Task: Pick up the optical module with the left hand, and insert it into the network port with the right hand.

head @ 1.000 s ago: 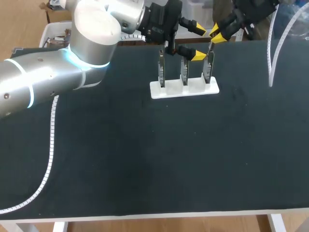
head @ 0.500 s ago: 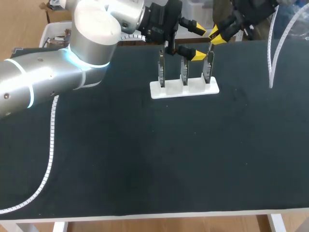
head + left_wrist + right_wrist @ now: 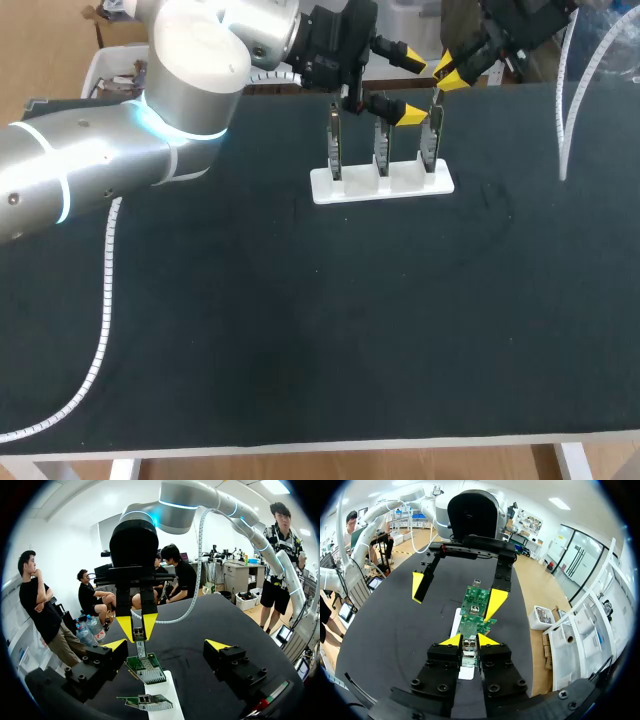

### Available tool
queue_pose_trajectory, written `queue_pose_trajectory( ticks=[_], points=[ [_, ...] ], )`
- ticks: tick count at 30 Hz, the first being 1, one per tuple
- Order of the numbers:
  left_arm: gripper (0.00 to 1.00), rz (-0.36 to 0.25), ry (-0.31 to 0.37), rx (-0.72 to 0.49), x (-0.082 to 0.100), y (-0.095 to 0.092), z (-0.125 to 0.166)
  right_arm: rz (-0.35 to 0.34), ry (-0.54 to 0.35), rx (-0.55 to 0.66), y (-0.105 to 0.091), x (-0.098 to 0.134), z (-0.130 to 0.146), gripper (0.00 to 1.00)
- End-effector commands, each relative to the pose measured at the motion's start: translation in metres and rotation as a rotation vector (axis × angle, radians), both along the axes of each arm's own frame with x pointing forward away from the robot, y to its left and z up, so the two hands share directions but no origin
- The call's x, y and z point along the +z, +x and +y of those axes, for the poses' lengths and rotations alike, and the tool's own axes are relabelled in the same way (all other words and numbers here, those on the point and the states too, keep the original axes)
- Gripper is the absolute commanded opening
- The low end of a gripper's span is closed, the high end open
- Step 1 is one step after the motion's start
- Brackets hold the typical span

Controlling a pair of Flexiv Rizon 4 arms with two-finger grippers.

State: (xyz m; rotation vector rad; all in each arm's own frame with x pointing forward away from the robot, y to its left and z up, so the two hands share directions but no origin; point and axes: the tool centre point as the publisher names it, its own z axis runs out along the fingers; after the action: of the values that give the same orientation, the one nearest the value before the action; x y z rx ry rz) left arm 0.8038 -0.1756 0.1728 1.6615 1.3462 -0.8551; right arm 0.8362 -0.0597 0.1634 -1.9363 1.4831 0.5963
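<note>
A white stand (image 3: 380, 186) on the black table holds three upright green circuit boards with network ports. My right gripper (image 3: 449, 72) hangs just above the rightmost board (image 3: 431, 140). It is shut on the small metal optical module (image 3: 469, 649), which points down at that board's port. In the left wrist view this gripper (image 3: 137, 628) grips the module (image 3: 137, 632) over a board (image 3: 146, 668). My left gripper (image 3: 410, 87) stands open and empty beside the right one, over the middle board (image 3: 381, 145), its yellow fingertips (image 3: 418, 585) straddling the boards.
A white segmented cable sheath (image 3: 104, 300) trails across the table's left part. Another sheath (image 3: 566, 100) loops down at the far right. A pale bin (image 3: 105, 65) sits at the back left corner. The stand is near the table's far edge.
</note>
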Motion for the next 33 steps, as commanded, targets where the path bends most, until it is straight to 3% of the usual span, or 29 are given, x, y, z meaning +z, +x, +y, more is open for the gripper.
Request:
queue_pose_trajectory(
  ticks=[1,25,33],
  points=[
    [1.00,0.000,0.004,0.001,0.0008,0.0000,-0.0007,0.006,0.001,-0.003,0.0024,-0.0029,0.0001,0.00],
    [1.00,0.000,0.004,0.001,0.0008,0.0000,-0.0007,0.027,0.019,-0.008,-0.0016,-0.0103,-0.0034,0.00],
    [1.00,0.000,0.004,0.001,0.0008,0.0000,-0.0007,0.003,0.019,0.002,-0.0008,-0.0035,-0.0028,0.00]
  ],
)
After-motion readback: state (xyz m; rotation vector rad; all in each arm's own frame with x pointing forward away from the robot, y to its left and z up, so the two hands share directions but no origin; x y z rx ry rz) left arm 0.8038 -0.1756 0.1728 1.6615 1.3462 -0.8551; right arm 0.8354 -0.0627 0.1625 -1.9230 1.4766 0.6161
